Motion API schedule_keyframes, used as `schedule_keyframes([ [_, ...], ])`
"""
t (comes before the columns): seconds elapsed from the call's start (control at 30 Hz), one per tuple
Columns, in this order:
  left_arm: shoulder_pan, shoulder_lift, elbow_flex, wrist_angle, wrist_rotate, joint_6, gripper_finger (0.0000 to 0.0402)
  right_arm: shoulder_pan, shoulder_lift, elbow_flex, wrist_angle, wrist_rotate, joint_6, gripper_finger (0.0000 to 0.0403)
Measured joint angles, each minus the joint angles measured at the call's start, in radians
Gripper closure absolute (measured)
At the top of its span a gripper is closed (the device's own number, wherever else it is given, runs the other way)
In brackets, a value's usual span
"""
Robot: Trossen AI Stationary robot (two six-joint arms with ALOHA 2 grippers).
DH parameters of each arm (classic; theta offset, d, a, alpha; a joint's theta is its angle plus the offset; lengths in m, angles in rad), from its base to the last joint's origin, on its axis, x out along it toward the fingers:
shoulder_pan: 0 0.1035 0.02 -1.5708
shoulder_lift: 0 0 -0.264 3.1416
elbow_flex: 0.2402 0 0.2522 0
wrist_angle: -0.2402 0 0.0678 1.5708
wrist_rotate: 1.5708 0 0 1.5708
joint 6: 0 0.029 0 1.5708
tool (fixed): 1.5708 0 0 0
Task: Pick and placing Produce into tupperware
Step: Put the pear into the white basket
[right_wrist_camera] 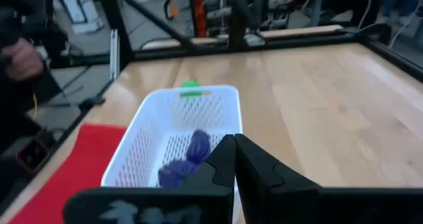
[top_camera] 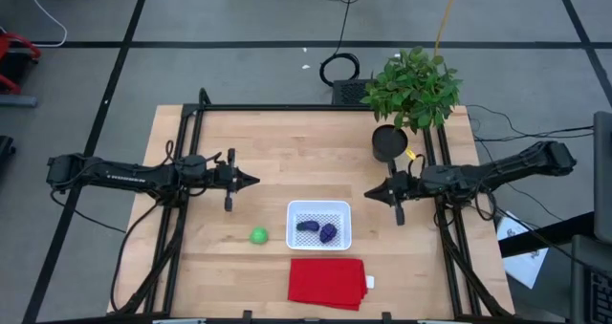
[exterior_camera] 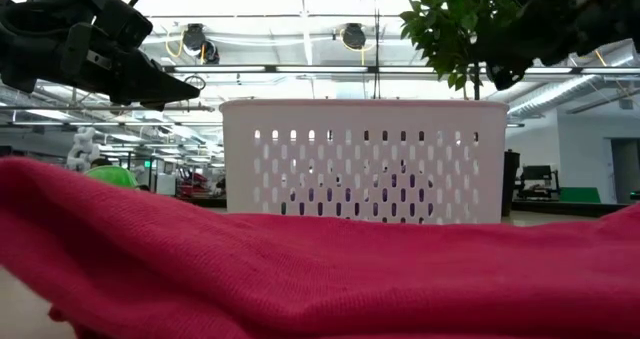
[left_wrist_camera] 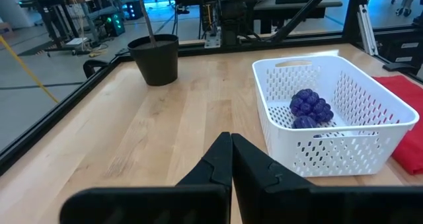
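Right now both arms reach in level over the tabletop (top_camera: 258, 147) from opposite sides — the left gripper (top_camera: 251, 181) and the right gripper (top_camera: 371, 195) point at each other, each with its jaws pressed together and holding nothing. Between them and nearer the front sits one white tupperware (top_camera: 319, 226) with two purple pieces (top_camera: 316, 229) inside. One green ball (top_camera: 258, 235) lies on the wood just left of it — beside the red cloth (top_camera: 326, 281).

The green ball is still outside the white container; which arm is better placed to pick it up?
Probably the left. The green ball lies on the left gripper's side of the container; the right gripper would have to cross over the container.
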Motion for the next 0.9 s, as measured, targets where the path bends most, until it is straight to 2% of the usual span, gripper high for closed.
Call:
schedule_keyframes([
  [0.53, 0.000, 0.000, 0.000, 0.000, 0.000, -0.001, 0.0398, -0.073, -0.236, -0.128, 0.041, -0.010, -0.032, 0.0403],
  [0.9, 0.000, 0.000, 0.000, 0.000, 0.000, -0.002, 0.0398, -0.073, -0.257, -0.197, 0.039, -0.009, -0.077, 0.0403],
])
